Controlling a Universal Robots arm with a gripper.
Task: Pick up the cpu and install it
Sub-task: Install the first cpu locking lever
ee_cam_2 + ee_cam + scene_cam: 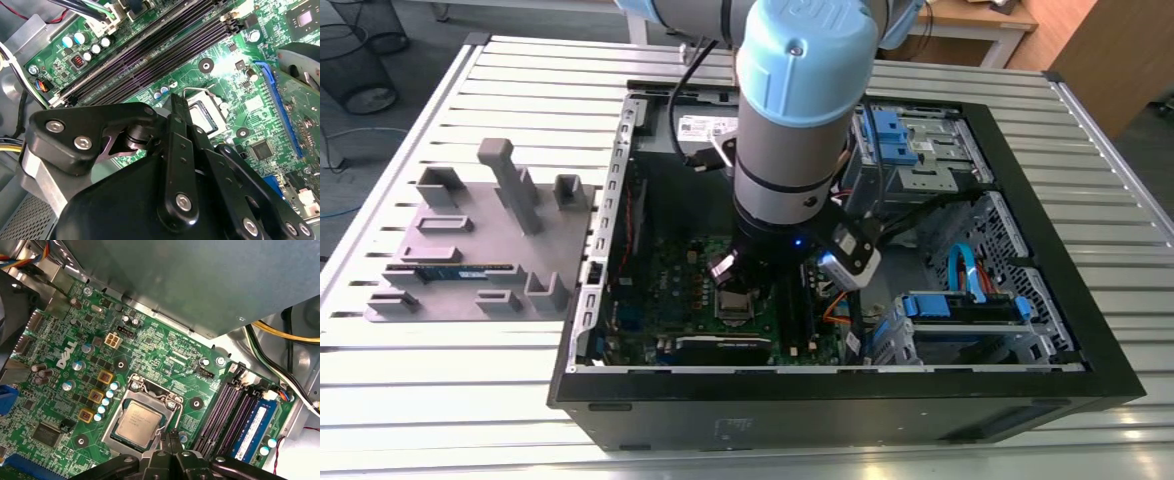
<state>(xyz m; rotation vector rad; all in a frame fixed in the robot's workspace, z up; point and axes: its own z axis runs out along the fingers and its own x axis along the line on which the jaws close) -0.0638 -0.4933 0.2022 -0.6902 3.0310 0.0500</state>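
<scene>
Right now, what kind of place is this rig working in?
Probably a workshop or lab bench for PC assembly. An open computer case lies on a slatted metal table, a grey parts fixture sits beside it, and the gripper hangs over the motherboard, where the cpu sits in its socket.

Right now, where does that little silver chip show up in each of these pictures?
Exterior view: the cpu lies on the green motherboard, directly under the arm.
First wrist view: the cpu sits in its socket, beside the dark memory slots.
Second wrist view: the cpu peeks past the pincer.
Shared landmark: the memory slots.
</scene>
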